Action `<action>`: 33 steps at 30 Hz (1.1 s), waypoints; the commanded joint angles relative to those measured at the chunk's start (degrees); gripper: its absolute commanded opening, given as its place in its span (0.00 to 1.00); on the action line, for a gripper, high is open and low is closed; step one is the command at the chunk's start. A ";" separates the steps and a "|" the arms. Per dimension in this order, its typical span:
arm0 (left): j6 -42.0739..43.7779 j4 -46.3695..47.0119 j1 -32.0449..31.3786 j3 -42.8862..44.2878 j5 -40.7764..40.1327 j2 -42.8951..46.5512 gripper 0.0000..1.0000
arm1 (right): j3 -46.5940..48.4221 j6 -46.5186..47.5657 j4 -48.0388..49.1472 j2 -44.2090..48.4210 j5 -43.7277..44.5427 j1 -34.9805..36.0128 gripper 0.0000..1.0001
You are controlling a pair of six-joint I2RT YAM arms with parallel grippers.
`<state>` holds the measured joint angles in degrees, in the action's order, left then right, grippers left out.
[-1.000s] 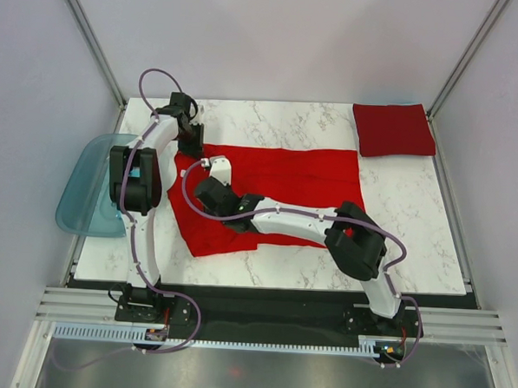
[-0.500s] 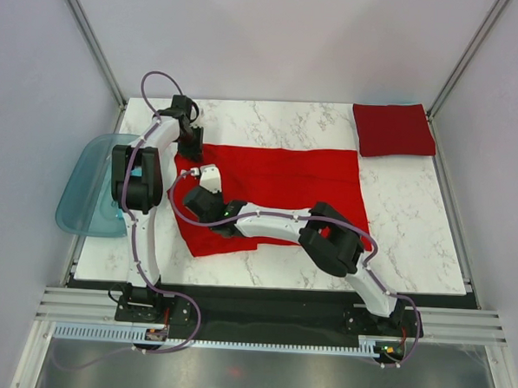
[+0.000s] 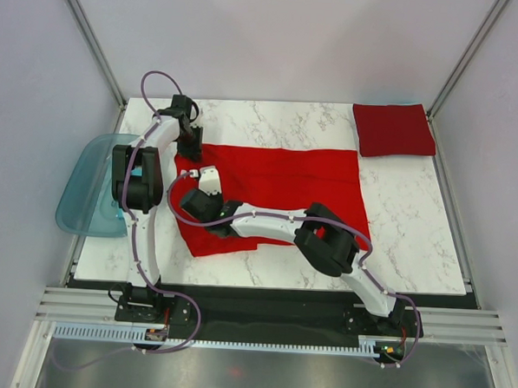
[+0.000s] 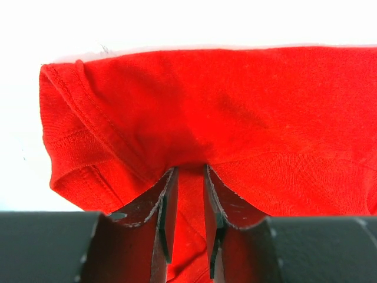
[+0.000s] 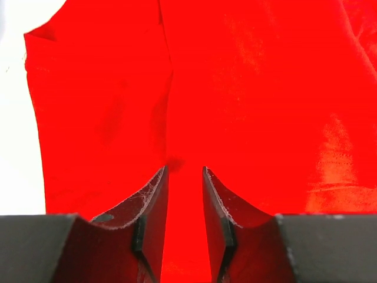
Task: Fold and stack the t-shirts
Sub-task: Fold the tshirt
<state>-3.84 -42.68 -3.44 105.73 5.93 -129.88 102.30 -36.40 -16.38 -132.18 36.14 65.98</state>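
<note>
Bright red t-shirt (image 3: 286, 174) spread on marble worktop (image 3: 405, 219), L claw (image 4: 188, 171) part open on its far-left edge by sleeve, R claw (image 5: 184, 171) tips on shirt's left part, grip can't tell, folded crimson tee (image 3: 393, 130) far-right corner, blue tub (image 3: 85, 194) off left edge

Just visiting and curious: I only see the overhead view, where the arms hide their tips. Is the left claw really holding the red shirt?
Observer: No. The left wrist view shows the left gripper part open over the bright red t-shirt, with nothing pinched between its fingers.
Operator: Which part is it over?
Observer: Right beside a stitched hem, which runs off to one side of the fingers.
Operator: And the right one?
Observer: The right gripper sits low over the same cloth, a strip showing between its fingers; whether it pinches, I cannot tell.
</note>
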 commanded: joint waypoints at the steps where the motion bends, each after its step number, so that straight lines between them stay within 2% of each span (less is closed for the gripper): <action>1: -1.52 0.22 0.80 2.37 -0.66 -1.34 0.32 | 2.20 -0.78 -0.58 -1.06 1.39 0.73 0.37; 9: -1.53 0.22 0.81 2.64 -0.31 -2.04 0.32 | 3.69 -1.13 -1.02 -3.08 0.95 1.09 0.35; 14: -1.44 0.31 0.89 2.55 0.04 -2.39 0.32 | 4.75 -1.04 -1.55 -4.05 1.39 1.09 0.38; 16: -1.44 0.31 0.89 2.46 -0.04 -2.65 0.32 | 5.01 -0.95 -2.07 -4.23 1.48 1.09 0.33; 17: -1.44 0.31 0.98 2.46 -0.05 -2.83 0.32 | 5.10 -0.95 -2.51 -4.05 1.48 1.09 0.21; 20: -1.17 0.31 0.98 2.64 -0.22 -3.27 0.32 | 5.19 -0.25 -4.09 -3.09 2.27 1.09 0.03; 33: -0.47 0.22 1.07 3.25 -0.57 -4.94 0.32 | 4.75 2.83 -8.49 -0.98 2.36 1.09 0.00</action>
<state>-4.27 -43.13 -3.03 108.12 6.33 -131.66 106.32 -34.65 -23.42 -135.66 37.15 66.65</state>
